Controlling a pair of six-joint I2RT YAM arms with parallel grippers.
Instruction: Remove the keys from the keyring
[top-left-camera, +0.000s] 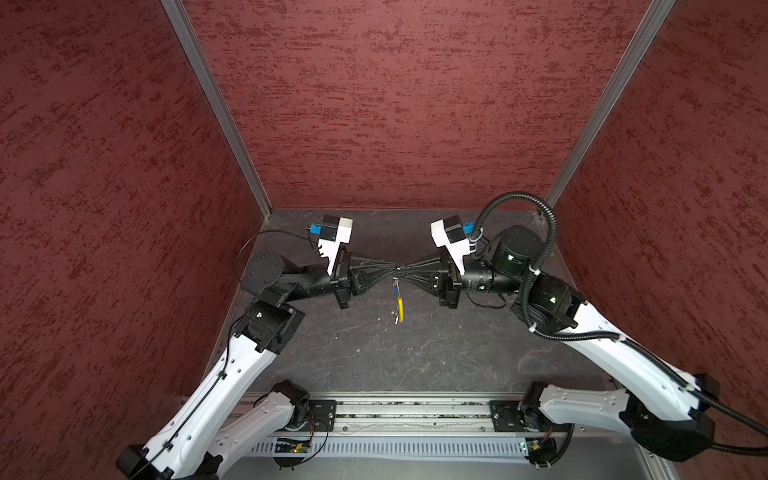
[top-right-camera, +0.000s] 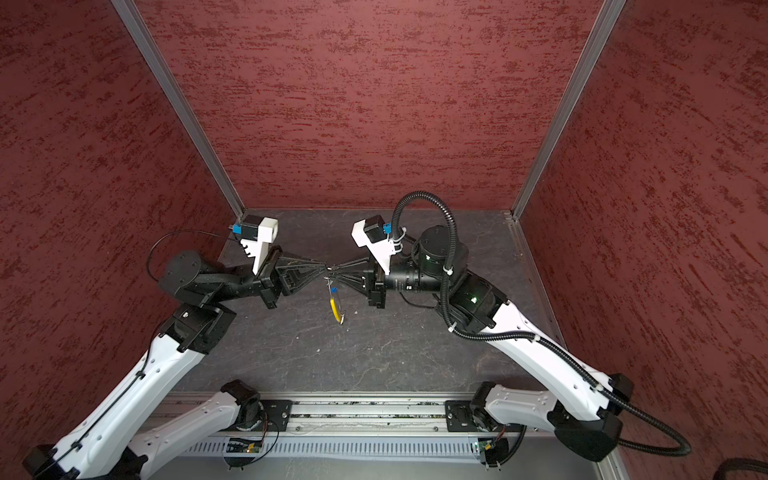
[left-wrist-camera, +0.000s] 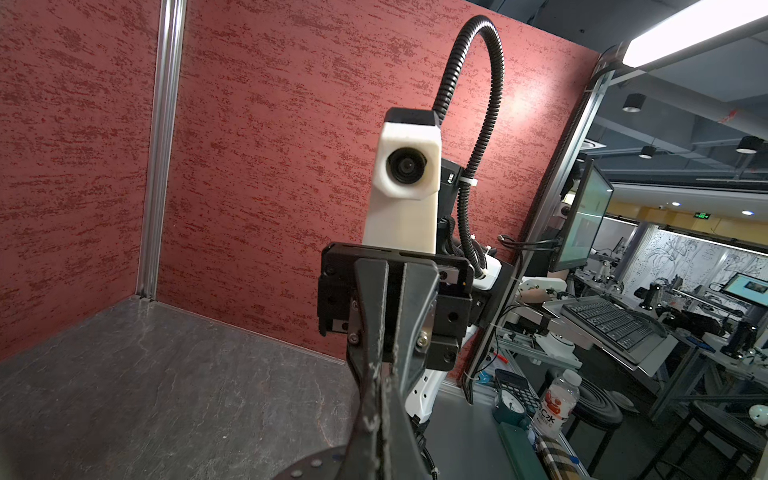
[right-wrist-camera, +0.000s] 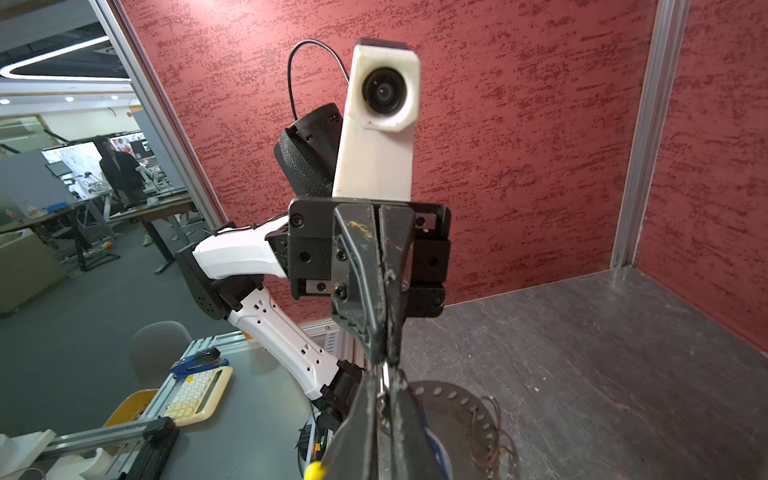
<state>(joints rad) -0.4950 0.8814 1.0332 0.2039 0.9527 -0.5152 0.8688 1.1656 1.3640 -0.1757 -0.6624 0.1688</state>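
In both top views my left gripper (top-left-camera: 390, 271) (top-right-camera: 325, 270) and right gripper (top-left-camera: 405, 270) (top-right-camera: 336, 270) meet tip to tip above the table, both shut. The keyring (top-left-camera: 400, 305) (top-right-camera: 335, 309) hangs below their tips. It shows as a thin silvery loop with a yellow sleeve. A blue-headed key (top-left-camera: 395, 286) (top-right-camera: 332, 289) sits near the top of the loop. In the right wrist view my right gripper (right-wrist-camera: 384, 386) pinches a silvery metal ring, with a bit of the yellow sleeve (right-wrist-camera: 314, 470) below it. In the left wrist view the left gripper (left-wrist-camera: 377, 409) is pressed shut, and what it holds is hidden.
The dark slate table (top-left-camera: 415, 357) is boxed in by red textured walls (top-left-camera: 374, 104) at the back and on both sides. An aluminium rail (top-left-camera: 407, 409) with both arm bases runs along the front edge.
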